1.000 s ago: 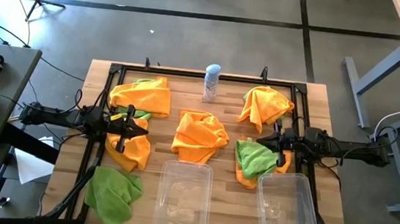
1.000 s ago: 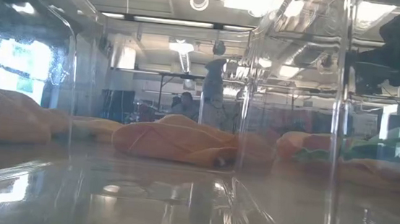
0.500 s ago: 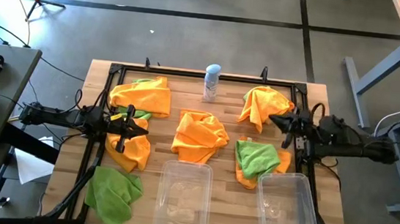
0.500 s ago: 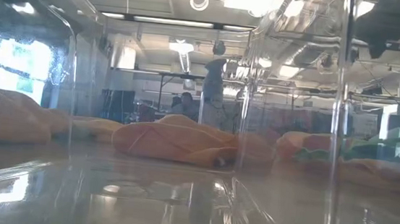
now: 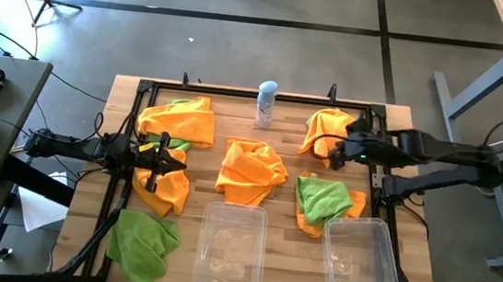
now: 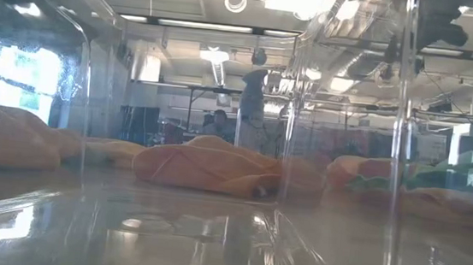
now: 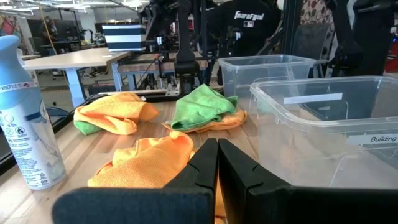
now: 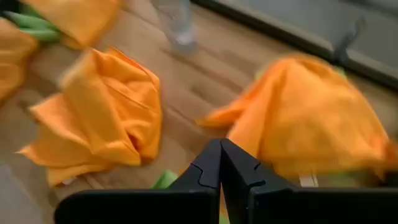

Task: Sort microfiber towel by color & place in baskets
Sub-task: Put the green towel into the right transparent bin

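Now your right gripper, shut and empty, hangs by the far-right orange towel; your left gripper waits shut.

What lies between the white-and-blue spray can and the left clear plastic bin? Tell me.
A crumpled orange microfiber towel lies between spray can and bin, shown in the high view.
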`<state>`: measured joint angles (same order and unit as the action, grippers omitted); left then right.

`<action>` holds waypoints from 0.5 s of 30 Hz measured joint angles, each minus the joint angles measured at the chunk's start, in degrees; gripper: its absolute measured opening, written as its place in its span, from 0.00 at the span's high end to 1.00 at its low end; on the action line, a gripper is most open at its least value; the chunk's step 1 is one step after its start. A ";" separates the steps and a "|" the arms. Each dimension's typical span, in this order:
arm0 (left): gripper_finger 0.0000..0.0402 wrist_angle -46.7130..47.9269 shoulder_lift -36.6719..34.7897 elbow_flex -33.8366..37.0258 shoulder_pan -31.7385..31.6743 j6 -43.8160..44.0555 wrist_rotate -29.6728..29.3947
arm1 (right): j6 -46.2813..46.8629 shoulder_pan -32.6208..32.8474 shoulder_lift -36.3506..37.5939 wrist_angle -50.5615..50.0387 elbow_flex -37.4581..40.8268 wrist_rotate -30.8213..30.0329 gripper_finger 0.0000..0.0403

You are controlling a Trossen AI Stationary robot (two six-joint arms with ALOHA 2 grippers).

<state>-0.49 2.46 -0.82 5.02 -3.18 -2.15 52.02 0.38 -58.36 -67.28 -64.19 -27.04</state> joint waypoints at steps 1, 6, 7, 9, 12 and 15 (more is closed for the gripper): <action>1.00 -0.01 0.01 -0.02 0.01 0.00 0.00 | 2.67 0.00 -1.90 -2.05 -1.41 1.13 1.00; 1.00 0.00 0.00 -0.01 0.00 0.00 0.00 | 12.66 0.00 -8.55 -8.23 -4.02 11.06 0.97; 1.00 -0.01 0.01 -0.02 0.00 0.00 0.00 | 13.45 0.02 -9.58 -8.57 -3.96 12.77 0.95; 1.00 -0.01 0.00 -0.02 0.00 0.00 0.00 | 14.27 0.11 -11.30 -8.89 -3.23 16.16 0.90; 1.00 0.00 0.00 -0.02 0.00 0.00 0.00 | 16.95 0.47 -13.68 -8.90 -1.97 19.08 0.80; 1.00 0.01 0.01 0.00 0.00 0.00 0.00 | 19.34 0.87 -15.75 -8.84 -0.56 20.49 0.69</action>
<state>-0.48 2.47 -0.82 5.02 -3.18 -2.15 71.35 1.25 -74.11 -76.12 -64.74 -6.54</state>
